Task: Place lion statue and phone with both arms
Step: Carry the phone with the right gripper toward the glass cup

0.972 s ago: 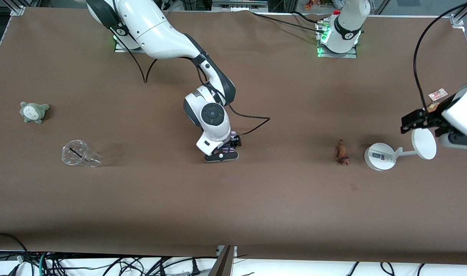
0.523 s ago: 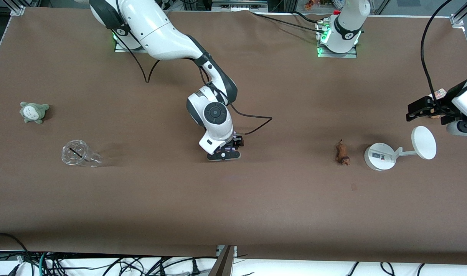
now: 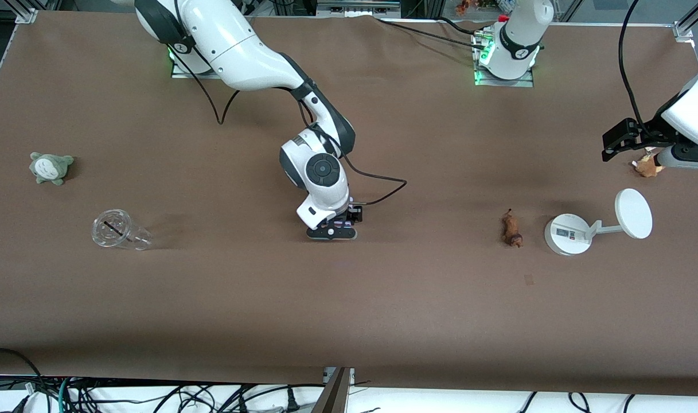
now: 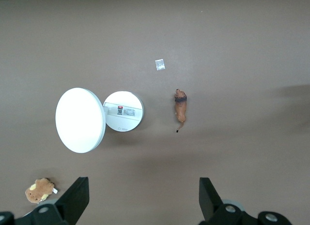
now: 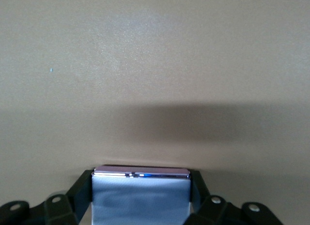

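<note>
The lion statue (image 3: 511,228) is a small reddish-brown figurine lying on the brown table beside the white stand's base; it also shows in the left wrist view (image 4: 180,109). My left gripper (image 4: 143,200) is open and empty, high over the table at the left arm's end, near a tan plush and apart from the lion. My right gripper (image 3: 332,228) is shut on the phone (image 5: 140,191), a pale lavender slab held on edge, low over the middle of the table. In the front view only a sliver of the phone (image 3: 342,222) shows.
A white stand has a round base (image 3: 566,234) and a disc (image 3: 634,214). A tan plush (image 3: 647,166) lies farther from the front camera than the disc. At the right arm's end lie a grey-green plush (image 3: 50,167) and a tipped clear cup (image 3: 119,229).
My left arm has moved from over the stand's disc away from the front camera, uncovering the tan plush. My right gripper with the phone has barely shifted.
</note>
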`<state>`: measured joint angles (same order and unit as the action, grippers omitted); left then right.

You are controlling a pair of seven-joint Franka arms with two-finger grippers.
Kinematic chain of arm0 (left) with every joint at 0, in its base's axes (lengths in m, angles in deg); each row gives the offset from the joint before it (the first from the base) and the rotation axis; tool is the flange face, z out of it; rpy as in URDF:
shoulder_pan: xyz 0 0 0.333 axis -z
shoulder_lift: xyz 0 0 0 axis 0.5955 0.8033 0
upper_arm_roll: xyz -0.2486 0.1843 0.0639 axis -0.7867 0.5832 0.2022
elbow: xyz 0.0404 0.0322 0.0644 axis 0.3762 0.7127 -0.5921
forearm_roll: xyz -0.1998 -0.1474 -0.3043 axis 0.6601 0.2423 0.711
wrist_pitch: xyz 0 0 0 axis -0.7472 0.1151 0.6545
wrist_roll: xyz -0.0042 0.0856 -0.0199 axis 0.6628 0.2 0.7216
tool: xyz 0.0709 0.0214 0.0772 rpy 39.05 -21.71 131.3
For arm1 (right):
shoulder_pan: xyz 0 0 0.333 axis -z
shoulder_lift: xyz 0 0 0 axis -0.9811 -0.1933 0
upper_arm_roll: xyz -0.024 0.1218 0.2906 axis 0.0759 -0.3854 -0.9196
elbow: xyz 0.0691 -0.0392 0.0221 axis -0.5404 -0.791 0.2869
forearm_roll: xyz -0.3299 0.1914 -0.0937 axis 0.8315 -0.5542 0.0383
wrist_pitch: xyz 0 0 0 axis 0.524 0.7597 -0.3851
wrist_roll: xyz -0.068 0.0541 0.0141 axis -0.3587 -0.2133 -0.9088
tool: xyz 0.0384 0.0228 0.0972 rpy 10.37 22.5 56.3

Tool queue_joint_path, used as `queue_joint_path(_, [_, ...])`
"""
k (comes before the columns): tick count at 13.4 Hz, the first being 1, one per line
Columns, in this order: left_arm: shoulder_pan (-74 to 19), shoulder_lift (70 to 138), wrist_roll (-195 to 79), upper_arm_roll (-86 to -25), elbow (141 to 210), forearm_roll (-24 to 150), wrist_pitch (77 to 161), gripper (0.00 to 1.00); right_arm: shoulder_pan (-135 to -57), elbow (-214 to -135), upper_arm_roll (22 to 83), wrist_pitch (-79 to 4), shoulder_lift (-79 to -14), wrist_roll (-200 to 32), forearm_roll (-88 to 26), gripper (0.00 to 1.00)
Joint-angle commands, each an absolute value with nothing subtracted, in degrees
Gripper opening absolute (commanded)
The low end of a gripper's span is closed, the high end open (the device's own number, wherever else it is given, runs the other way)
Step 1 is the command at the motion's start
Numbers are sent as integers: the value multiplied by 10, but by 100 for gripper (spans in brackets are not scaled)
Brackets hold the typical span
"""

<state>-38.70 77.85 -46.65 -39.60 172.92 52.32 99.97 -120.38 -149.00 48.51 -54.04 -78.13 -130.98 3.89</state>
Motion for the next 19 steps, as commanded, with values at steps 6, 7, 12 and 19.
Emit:
queue_joint_path(6, [-380, 789, -460, -393, 1714, 530, 988, 100, -1197, -1469, 495, -460, -753, -1349, 41, 26])
queue_joint_path(7, [-380, 789, -460, -393, 1713, 530, 984, 100, -1189, -1469, 499, -445, -735, -1346, 40, 26])
queue_joint_path(12, [-379, 789, -459, -394, 1712, 530, 982, 100, -1112, -1477, 503, -354, -659, -1251, 39, 25])
queue_joint_path(19, [-378, 789, -455, -394, 1712, 529, 982, 100, -989, -1556, 507, -350, -605, -1043, 36, 25])
